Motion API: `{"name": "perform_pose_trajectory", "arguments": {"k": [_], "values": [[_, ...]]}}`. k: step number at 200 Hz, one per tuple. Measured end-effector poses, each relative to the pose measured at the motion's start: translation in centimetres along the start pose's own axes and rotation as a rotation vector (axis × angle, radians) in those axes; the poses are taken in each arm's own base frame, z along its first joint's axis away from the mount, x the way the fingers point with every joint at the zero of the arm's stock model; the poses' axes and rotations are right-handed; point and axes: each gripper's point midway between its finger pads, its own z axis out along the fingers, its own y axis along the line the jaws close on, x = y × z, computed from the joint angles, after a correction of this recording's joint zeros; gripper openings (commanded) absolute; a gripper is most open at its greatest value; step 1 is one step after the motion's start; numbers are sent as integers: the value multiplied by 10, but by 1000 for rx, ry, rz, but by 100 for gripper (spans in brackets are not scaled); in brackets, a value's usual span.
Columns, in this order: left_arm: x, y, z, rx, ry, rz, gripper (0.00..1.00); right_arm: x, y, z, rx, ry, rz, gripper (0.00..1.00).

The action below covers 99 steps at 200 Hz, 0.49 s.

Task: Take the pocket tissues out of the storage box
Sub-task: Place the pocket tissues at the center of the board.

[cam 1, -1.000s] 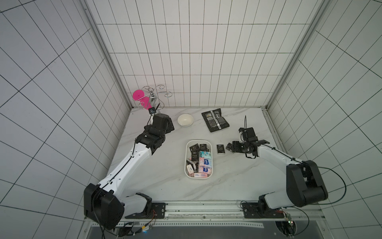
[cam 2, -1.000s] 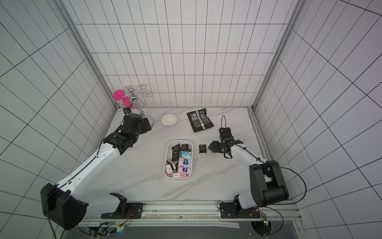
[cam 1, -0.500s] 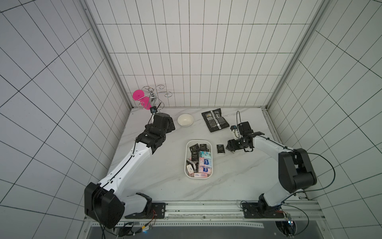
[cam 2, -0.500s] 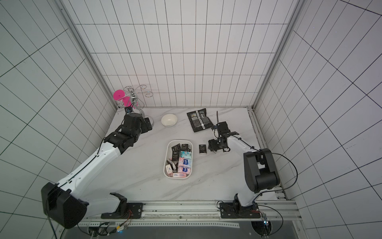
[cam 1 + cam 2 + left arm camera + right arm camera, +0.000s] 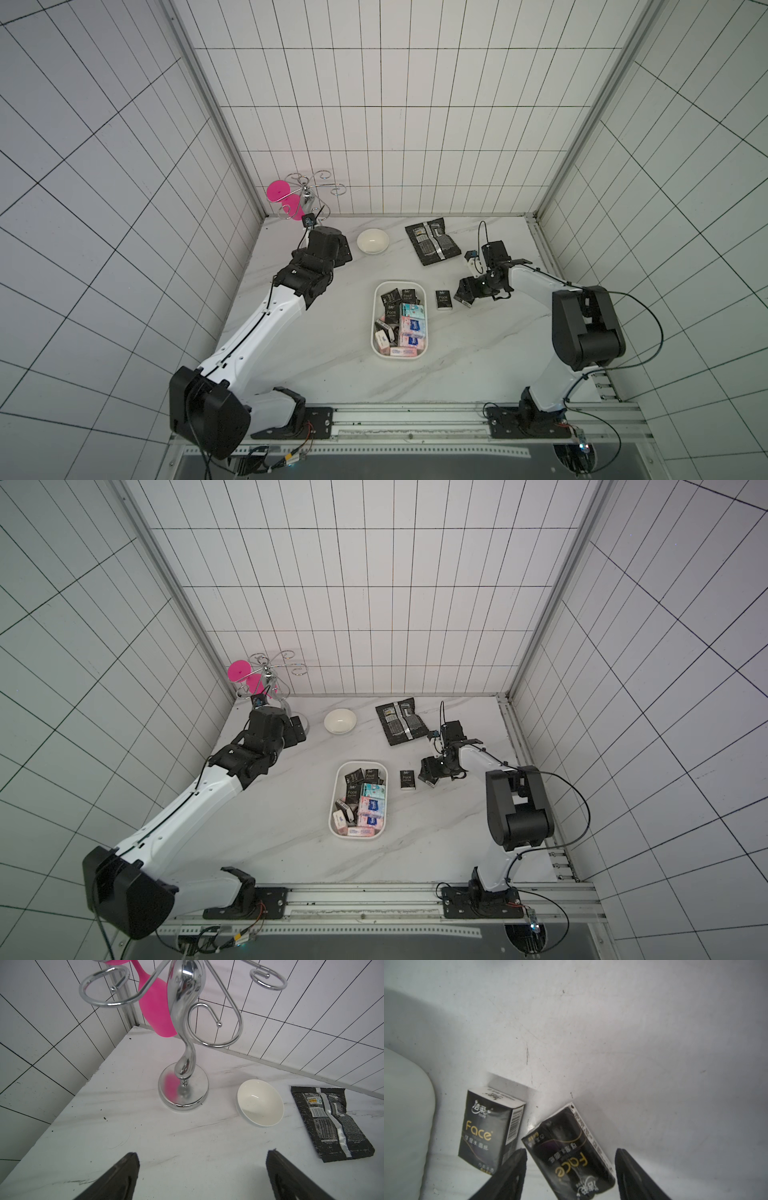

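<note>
The white storage box (image 5: 372, 320) (image 5: 331, 808) sits mid-table with several pocket tissues (image 5: 409, 328) packed in it: black, pink-white and one teal. One black "Face" packet (image 5: 444, 300) (image 5: 485, 1130) lies flat on the table just right of the box. My right gripper (image 5: 462, 296) (image 5: 571, 1150) is open beside it. It straddles a second black packet (image 5: 562, 1132), which lies tilted at table height. Bare table shows between this packet and one finger. My left gripper (image 5: 343, 254) (image 5: 201, 1153) stands open and empty at the back left.
At the back stand a small white bowl (image 5: 372, 242) (image 5: 260, 1103) and a flat black foil pouch (image 5: 433, 241). A chrome stand (image 5: 182, 1088) holding a pink glass (image 5: 277, 192) fills the back left corner, close in front of my left gripper. The box corner (image 5: 404, 1105) is near my right gripper.
The right arm's elbow and upper link have swung toward the back while its gripper stayed beside the loose packets. The left arm has not moved.
</note>
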Motion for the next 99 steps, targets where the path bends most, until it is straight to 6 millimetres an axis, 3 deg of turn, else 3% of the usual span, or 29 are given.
{"name": "perform_pose_trajectory", "arguments": {"k": [99], "values": [[-2, 0, -3, 8, -6, -8, 99, -1, 6, -3, -37, 3, 74, 69]]}}
